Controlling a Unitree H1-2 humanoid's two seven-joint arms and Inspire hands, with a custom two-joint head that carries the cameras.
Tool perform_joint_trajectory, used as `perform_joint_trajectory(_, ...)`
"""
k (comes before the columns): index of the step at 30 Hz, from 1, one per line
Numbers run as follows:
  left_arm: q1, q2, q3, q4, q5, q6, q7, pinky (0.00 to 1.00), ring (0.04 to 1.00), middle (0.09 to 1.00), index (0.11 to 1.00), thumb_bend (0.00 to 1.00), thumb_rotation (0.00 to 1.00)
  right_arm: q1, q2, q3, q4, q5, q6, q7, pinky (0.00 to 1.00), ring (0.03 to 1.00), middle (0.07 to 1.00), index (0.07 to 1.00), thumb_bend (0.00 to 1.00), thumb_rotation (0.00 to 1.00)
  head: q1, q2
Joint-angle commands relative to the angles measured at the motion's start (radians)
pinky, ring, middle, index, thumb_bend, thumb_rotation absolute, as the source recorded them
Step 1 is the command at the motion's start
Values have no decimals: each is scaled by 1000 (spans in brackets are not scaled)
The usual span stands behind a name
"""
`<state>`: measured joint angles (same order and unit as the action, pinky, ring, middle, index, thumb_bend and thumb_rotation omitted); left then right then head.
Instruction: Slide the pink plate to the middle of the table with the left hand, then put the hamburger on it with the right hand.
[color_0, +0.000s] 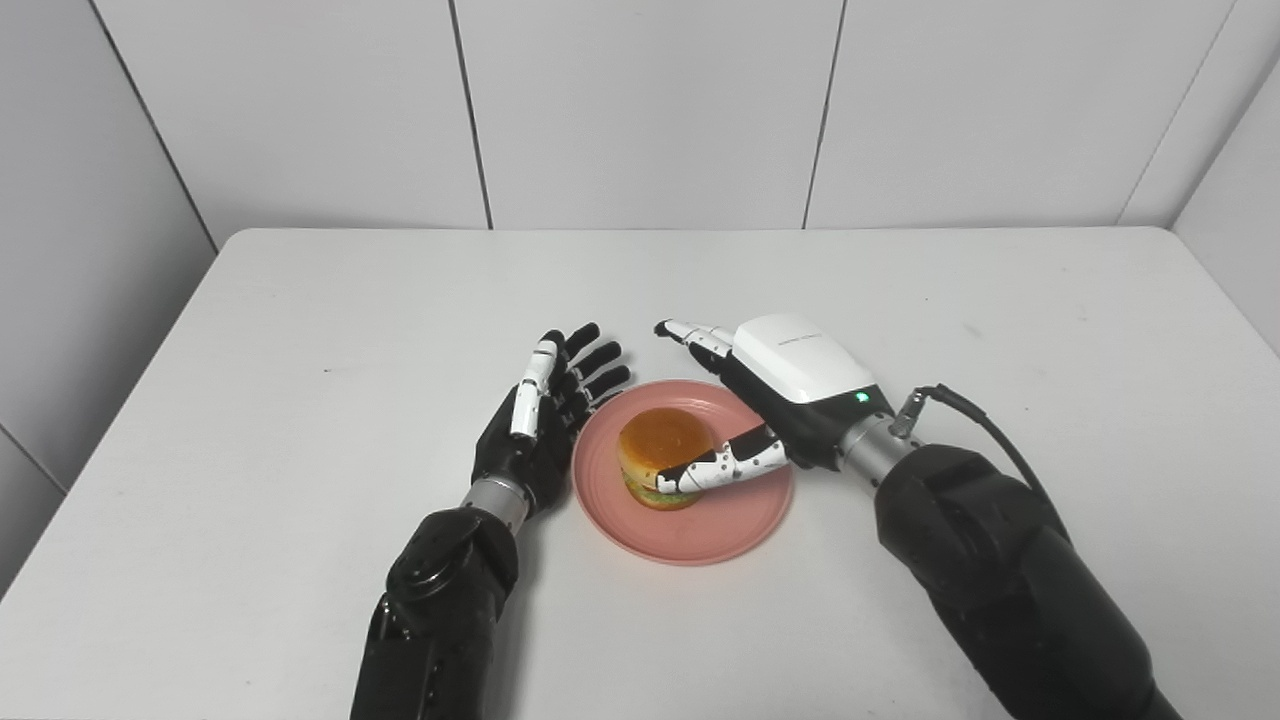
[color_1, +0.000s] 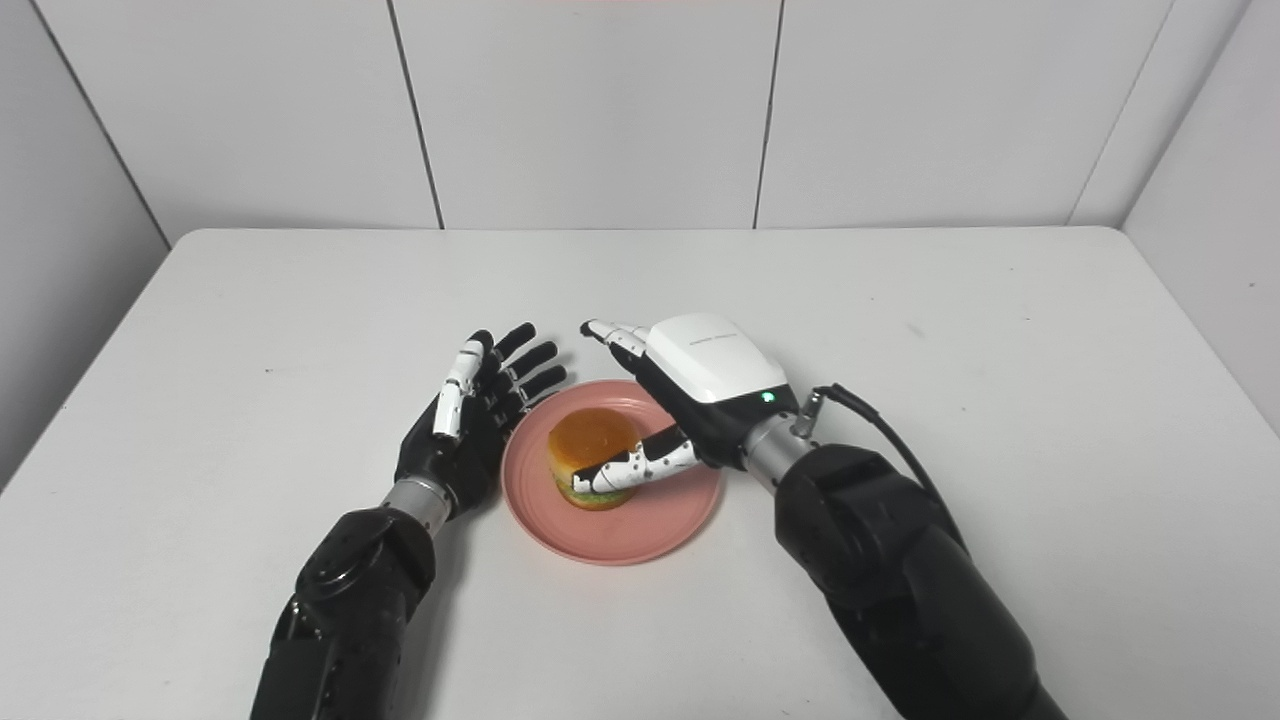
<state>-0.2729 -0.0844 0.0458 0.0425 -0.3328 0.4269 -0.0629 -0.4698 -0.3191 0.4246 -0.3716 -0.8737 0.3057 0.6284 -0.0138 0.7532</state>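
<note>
- Right arm (color_0: 1010, 580): a bulky, matte black shell enters from the lower right, with a cable looping off the metal wrist collar.
- Left arm (color_0: 440, 590): a slimmer black shell enters from the lower left. It ends in the left hand (color_0: 540, 420), which is held on edge, palm toward the plate, just beside the plate's left rim. Its fingers are spread and hold nothing, and whether they touch the rim cannot be told.
- Pink plate (color_0: 700, 530): a round, shallow disc with a low raised rim and a smooth matte finish, probably plastic. It sits near the middle of the table, so the sliding step appears done.
- Hamburger (color_0: 660, 445): it stands upright on the plate, slightly left of the plate's centre. It is a short cylinder with a glossy orange-brown domed bun and a green-and-yellow band near the base (very likely a rigid toy).
- Right hand (color_0: 770, 400): a glossy white back cover over a black palm. The thumb (color_0: 720, 468) lies across the near side of the hamburger and touches it, while the fingers (color_0: 690, 335) reach past the far side, extended and apart from the bun. The grasp looks loose, neither clamped nor fully clear.
- Step in hand (judged): release. Open the thumb away from the bun before retracting, then lift the hand straight up so the smooth bun is not dragged or tipped off-centre.
- Table (color_0: 300, 330): a white, flat, matte top with rounded far corners.
- Wall panels (color_0: 640, 110): pale, with dark vertical seams.
</note>
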Motion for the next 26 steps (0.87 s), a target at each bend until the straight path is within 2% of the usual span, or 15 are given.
perform_joint_trajectory(1, -29, 1, 5, -24, -10, 18, -5, 834, 847, 866, 873, 345, 1000, -45, -5, -56, -70, 16, 45, 20, 577, 758, 892, 923, 1000, 704, -2, -1)
perform_joint_trajectory(3, -28, 2, 7, -26, -10, 19, -5, 842, 847, 865, 873, 346, 1000, -36, -1, -95, -90, 34, 47, 15, 565, 760, 879, 918, 1000, 724, -3, -3)
perform_joint_trajectory(5, -27, 4, 6, -27, -6, 16, -5, 848, 854, 867, 874, 346, 1000, -9, 13, -146, -82, 77, 16, -52, 573, 761, 867, 916, 996, 745, -3, -4)
perform_joint_trajectory(6, -27, 6, 6, -29, -5, 13, -8, 851, 859, 871, 875, 350, 1000, 9, 24, -173, -70, 103, -8, -99, 609, 794, 892, 947, 959, 811, -3, -3)
perform_joint_trajectory(7, -25, 9, 4, -31, -4, 8, -11, 855, 863, 875, 878, 349, 1000, 29, 41, -200, -58, 132, -25, -146, 610, 792, 884, 939, 953, 803, -3, -3)
perform_joint_trajectory(9, -22, 13, 2, -42, 1, 5, -12, 861, 866, 881, 880, 350, 1000, 68, 80, -250, -35, 198, -41, -224, 679, 840, 915, 955, 876, 836, -2, -2)
perform_joint_trajectory(12, -13, 22, -10, -60, 26, -17, -10, 890, 880, 892, 890, 350, 1000, 132, 132, -318, 29, 301, -90, -338, 853, 945, 984, 994, 804, 979, -1, -3)
perform_joint_trajectory(17, 5, 47, -37, -82, 99, -78, -4, 912, 906, 917, 913, 355, 1000, 208, 220, -406, 155, 509, -172, -449, 960, 997, 1000, 1000, 739, 1000, 2, -5)
perform_joint_trajectory(22, 48, 65, -56, -127, 169, -119, 2, 964, 950, 959, 945, 379, 1000, 254, 276, -432, 260, 634, -262, -518, 999, 1000, 1000, 1000, 655, 1000, 11, -5)
perform_joint_trajectory(26, 80, 67, -57, -138, 203, -172, 11, 989, 970, 977, 963, 397, 1000, 279, 292, -432, 301, 677, -279, -545, 1000, 1000, 1000, 1000, 544, 1000, 23, -4)
